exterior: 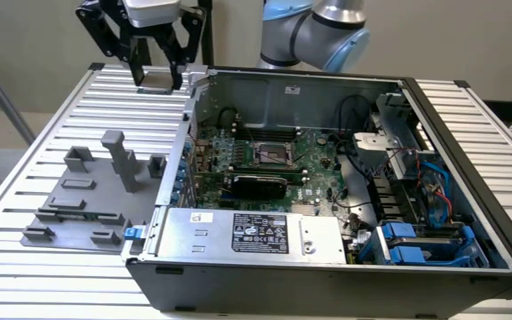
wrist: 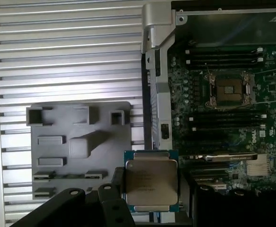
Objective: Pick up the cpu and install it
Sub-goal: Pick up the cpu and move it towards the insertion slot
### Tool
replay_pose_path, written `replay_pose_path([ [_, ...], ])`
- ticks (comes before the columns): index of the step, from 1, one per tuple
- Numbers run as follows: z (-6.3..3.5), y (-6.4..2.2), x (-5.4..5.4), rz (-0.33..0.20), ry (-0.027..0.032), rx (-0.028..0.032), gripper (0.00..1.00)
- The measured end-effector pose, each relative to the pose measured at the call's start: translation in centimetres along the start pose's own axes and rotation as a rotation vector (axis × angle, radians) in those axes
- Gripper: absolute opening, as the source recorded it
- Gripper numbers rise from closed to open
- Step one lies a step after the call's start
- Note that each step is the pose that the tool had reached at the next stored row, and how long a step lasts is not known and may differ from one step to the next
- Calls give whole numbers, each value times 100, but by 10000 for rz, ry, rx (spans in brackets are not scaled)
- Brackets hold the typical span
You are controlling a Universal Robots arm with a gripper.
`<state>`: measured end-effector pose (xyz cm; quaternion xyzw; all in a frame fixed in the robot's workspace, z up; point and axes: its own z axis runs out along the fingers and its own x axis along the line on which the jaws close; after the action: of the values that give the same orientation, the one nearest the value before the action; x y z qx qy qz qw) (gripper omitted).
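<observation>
Silvery-white metal is facing the wrist camera as the cpu is sitting pinched by its opposite edges between the dark fingers of the hand, its blue-green rim showing round the lid. In the exterior view the hand is hanging at the far corner on the exterior view's left, holding the chip clear above the slatted aluminium table and just beside the rear corner of the open computer case, outside its wall. The silver and blue arm is reaching in from behind the case. On the table, nearer the camera and well apart from the hand, a grey fixture plate with upright blocks and shallow slots is lying flat next to the case's side. Inside the case the green motherboard is lying exposed, and the square socket with its metal frame is sitting near the middle of the board, with nothing in it; the chip is hanging well apart from it. A silver power supply with a black label is occupying the near edge of the case, and blue drive caddies are sitting in the near corner on the exterior view's right. From the wrist camera, the fixture plate and the socket are both lying far below the held chip, on either side of the case wall.
</observation>
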<state>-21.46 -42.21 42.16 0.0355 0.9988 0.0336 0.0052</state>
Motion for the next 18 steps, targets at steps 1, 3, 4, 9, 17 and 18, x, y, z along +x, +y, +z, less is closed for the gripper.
replay_pose_path([
  [1,9,24,-40,0,0,0,55],
  [3,36,82,-117,0,1,1,55],
  [4,52,110,-150,0,0,0,55],
  [9,150,249,-329,0,0,0,55],
  [17,312,470,-614,0,-1,0,55],
  [18,332,497,-649,0,0,0,55],
])
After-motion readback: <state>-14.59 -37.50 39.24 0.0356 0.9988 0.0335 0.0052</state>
